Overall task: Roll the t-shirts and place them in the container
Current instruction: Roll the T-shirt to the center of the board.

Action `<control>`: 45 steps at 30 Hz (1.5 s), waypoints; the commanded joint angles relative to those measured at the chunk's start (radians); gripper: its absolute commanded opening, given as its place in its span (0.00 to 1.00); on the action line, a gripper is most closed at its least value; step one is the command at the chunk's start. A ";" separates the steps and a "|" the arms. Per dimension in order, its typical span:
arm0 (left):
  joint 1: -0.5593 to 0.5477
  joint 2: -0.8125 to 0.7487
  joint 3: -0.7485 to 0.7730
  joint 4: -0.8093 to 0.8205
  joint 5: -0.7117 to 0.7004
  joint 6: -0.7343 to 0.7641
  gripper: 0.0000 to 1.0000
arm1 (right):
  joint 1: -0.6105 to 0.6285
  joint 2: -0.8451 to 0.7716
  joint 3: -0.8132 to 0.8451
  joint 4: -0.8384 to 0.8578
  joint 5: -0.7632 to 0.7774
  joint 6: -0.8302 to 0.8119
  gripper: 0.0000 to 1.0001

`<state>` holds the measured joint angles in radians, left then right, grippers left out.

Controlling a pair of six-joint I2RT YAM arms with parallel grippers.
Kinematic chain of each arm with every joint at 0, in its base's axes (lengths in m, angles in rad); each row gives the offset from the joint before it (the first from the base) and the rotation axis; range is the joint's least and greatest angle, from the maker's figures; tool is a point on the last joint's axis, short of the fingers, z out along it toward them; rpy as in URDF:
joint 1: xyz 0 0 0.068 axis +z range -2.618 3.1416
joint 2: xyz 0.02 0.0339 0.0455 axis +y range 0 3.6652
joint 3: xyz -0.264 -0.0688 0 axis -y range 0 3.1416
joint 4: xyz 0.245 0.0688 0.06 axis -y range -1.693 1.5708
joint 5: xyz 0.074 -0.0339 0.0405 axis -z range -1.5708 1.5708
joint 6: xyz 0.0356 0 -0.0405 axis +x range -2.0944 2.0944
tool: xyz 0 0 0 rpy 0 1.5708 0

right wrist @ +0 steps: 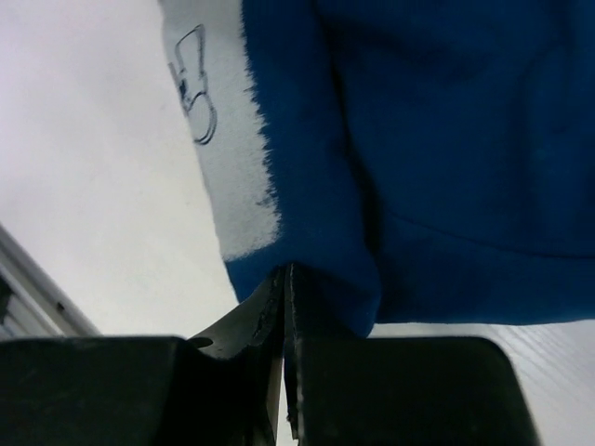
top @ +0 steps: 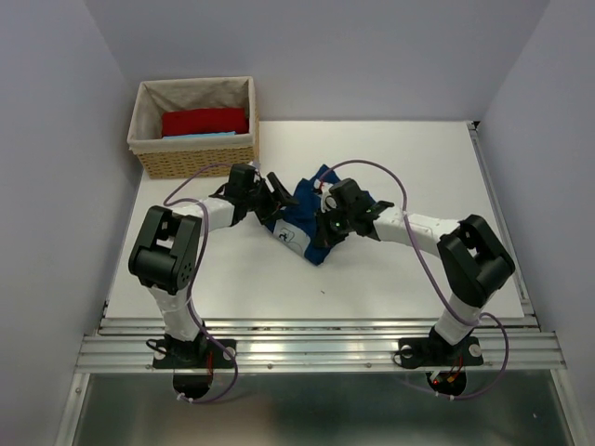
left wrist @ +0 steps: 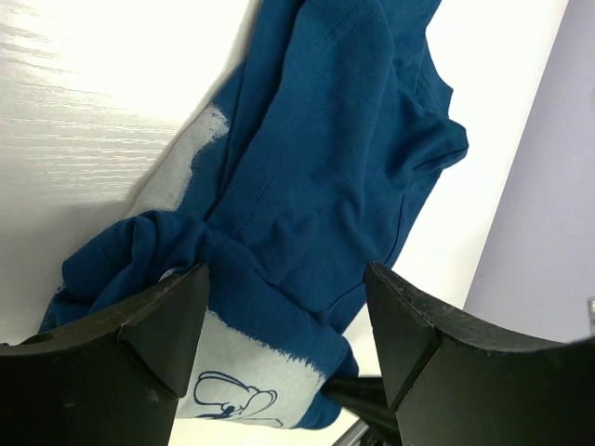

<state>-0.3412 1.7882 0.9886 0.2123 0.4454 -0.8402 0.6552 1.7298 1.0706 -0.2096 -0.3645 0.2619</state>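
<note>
Nearest the arm bases, the right claw [right wrist: 286, 279] has its fingers pressed together at the near edge of the shirt [right wrist: 446, 139], just beside the white print [right wrist: 214, 139]. A fold of blue cloth runs down into the tips, so it seems to be pinching the hem, though how much cloth it has is hard to tell. The shirt [top: 302, 218] lies bunched in the middle of the table [top: 418, 167], between the two claws and not yet flat. So the step in hand looks like spreading it out before any rolling. To do that well, the right claw should pull its edge low and slowly outward, and the grip should be checked before it drags, since a thin bite of hem could slip. A little farther on, the left claw [left wrist: 288, 307] stands spread wide over the crumpled left side, with cloth between its fingers and nothing clamped. It should come down on a single layer at the edge, not on the heaped folds. Then it should draw away from the right claw, so that the body opens and the sleeves fall free. At the far left corner stands the basket [top: 195, 160], well apart, with a red piece [top: 204, 121] and a light-blue piece [top: 200, 136] inside.
</note>
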 commanded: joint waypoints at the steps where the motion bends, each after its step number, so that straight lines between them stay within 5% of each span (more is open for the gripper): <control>1: -0.007 -0.015 0.065 -0.022 0.006 0.052 0.78 | 0.000 0.011 -0.003 0.065 0.165 0.023 0.05; 10: -0.005 -0.156 0.075 -0.143 -0.080 0.107 0.80 | 0.000 0.050 -0.041 0.064 0.254 0.066 0.05; 20: -0.005 -0.343 -0.109 -0.177 -0.183 0.030 0.85 | 0.000 0.079 -0.058 0.084 0.256 0.085 0.05; 27: -0.007 -0.331 -0.243 -0.058 -0.177 -0.054 0.99 | 0.000 0.088 -0.060 0.104 0.217 0.109 0.05; 45: -0.032 -0.126 -0.346 0.234 -0.125 -0.111 0.95 | -0.065 0.152 -0.100 0.199 -0.004 0.157 0.05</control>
<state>-0.3618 1.6093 0.6483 0.4145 0.3332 -0.9562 0.5957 1.8355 1.0054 0.0090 -0.3454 0.4252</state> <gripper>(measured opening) 0.961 0.054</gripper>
